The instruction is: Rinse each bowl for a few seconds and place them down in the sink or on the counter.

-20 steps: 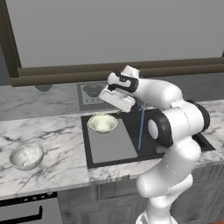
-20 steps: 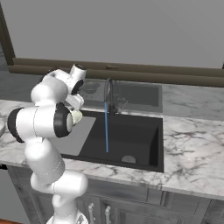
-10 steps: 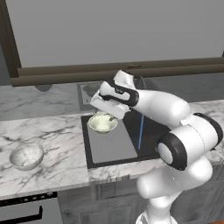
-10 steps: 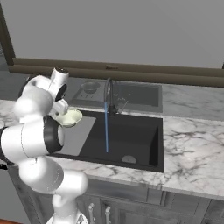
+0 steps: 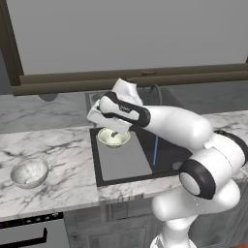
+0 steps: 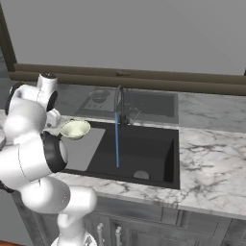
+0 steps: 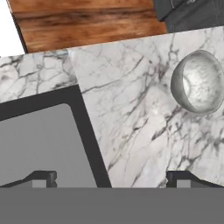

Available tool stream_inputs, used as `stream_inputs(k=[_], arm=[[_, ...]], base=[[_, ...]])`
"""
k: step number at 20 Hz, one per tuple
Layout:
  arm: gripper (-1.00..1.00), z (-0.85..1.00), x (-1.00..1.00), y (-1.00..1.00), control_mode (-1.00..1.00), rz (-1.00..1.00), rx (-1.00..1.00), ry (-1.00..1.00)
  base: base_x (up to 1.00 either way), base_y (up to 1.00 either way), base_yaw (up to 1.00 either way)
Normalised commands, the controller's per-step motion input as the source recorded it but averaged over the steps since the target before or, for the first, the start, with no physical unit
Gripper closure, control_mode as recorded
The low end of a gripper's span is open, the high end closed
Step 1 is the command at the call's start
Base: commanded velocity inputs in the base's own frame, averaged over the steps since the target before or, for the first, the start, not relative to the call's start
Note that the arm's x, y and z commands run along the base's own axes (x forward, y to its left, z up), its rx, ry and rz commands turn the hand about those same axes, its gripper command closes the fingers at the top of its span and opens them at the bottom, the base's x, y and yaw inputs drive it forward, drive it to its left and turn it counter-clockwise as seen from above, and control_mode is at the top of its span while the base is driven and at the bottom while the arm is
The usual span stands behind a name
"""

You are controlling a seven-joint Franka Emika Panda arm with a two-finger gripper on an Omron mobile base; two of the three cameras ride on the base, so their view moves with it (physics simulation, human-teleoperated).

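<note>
Over the left end of the sink [image 5: 164, 160], the white arm reaches forward and to the left from its base, elbow bent, with the hand turned down above the cream bowl [image 5: 114, 138]. The claw [image 7: 111, 178] stands wide with nothing between its fingertips [image 7: 43, 178]; from the hand camera it looks down across the sink's edge and the table [image 7: 131, 118].

That cream bowl, round and shallow with a greenish inside, sits upright on the flat grey panel [image 5: 123, 162] at the sink's left side, close under the hand. Whether the hand touches it cannot be told. It looks empty.

On the marble-look table to the left, well apart from the sink, the speckled grey-white bowl [image 5: 30, 173] rests upright and empty.

A thin blue stream [image 6: 116, 139] falls from the dark arched tap [image 6: 120, 98] into the black basin. A dark brown ledge [image 5: 145, 77] runs behind it.
</note>
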Motion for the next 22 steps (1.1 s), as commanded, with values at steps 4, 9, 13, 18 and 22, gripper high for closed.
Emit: stream_inputs(k=[4, 9, 13, 18, 22], arm=[[-1.00, 0.24, -0.29, 0.32, -1.00, 0.08, -0.08, 0.00], [-1.00, 0.12, -0.33, 0.30, -1.00, 0.07, -0.10, 0.00], [-1.00, 0.03, -0.25, 0.28, -1.00, 0.05, -0.11, 0.00], [-1.00, 0.04, -0.18, 0.24, -1.00, 0.05, -0.09, 0.00], [-1.00, 0.03, -0.19, 0.23, -1.00, 0.04, -0.07, 0.00]], base=[[0.00, 0.00, 0.00], [0.00, 0.00, 0.00], [0.00, 0.00, 0.00], [0.00, 0.00, 0.00], [0.00, 0.00, 0.00]])
